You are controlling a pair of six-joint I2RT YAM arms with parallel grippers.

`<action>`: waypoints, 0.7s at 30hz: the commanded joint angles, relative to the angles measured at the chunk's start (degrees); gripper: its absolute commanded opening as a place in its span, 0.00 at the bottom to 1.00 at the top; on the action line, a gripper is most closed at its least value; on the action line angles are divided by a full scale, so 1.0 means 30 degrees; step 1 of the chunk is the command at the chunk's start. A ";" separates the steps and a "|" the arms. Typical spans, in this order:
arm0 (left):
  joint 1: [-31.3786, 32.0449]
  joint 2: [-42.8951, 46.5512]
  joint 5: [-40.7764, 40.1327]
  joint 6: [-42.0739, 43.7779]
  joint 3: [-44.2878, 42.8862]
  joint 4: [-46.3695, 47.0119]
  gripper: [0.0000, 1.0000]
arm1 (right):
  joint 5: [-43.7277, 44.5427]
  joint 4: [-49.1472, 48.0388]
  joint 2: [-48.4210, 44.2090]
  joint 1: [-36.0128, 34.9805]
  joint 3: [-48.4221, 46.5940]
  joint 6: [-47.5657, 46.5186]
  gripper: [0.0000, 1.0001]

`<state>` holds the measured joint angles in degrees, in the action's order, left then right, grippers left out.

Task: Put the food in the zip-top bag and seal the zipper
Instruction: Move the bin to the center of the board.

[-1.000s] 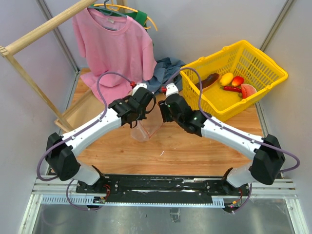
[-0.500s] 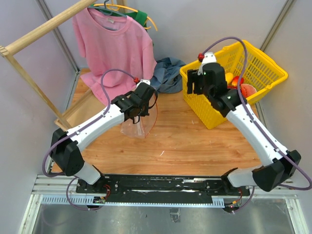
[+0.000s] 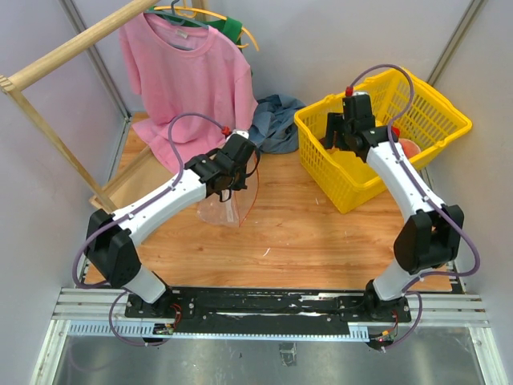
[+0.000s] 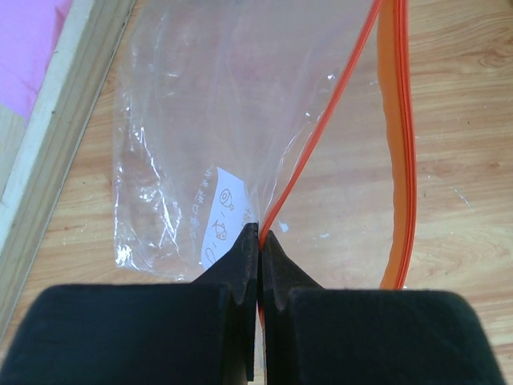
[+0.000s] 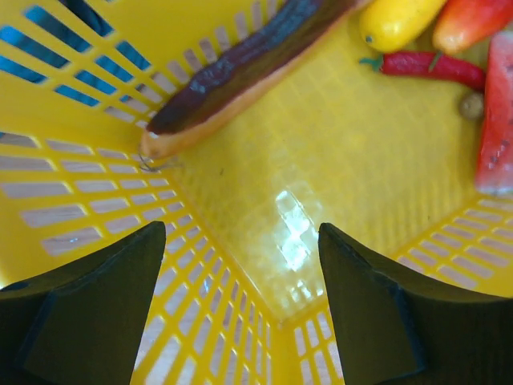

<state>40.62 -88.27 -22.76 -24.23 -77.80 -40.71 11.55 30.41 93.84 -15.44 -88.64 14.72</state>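
Observation:
My left gripper is shut on the orange-red zipper strip of the clear zip-top bag, which hangs open over the wooden table; it also shows in the top view. My right gripper is open and empty, over the yellow basket. Ahead of it lie the dark brown-purple piece, the yellow fruit, a red pepper-like piece, the thin red chili and the watermelon slice. The slider is not visible.
The yellow basket stands at the back right of the table. A pink shirt hangs on a wooden rack at the back left. A blue-grey cloth lies behind the bag.
My right arm left the bag, swung right and reached over the basket. My left gripper keeps its hold on the bag, which shifted slightly left.

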 commanded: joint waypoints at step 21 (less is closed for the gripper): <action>-0.0415 -0.0355 0.0578 0.0653 -0.0727 -0.0017 0.00 | 0.2847 0.5770 -0.8381 0.5751 0.7695 0.0377 0.90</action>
<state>39.83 -89.43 -21.69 -22.94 -78.67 -40.84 15.70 43.33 70.89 -3.18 -65.82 17.72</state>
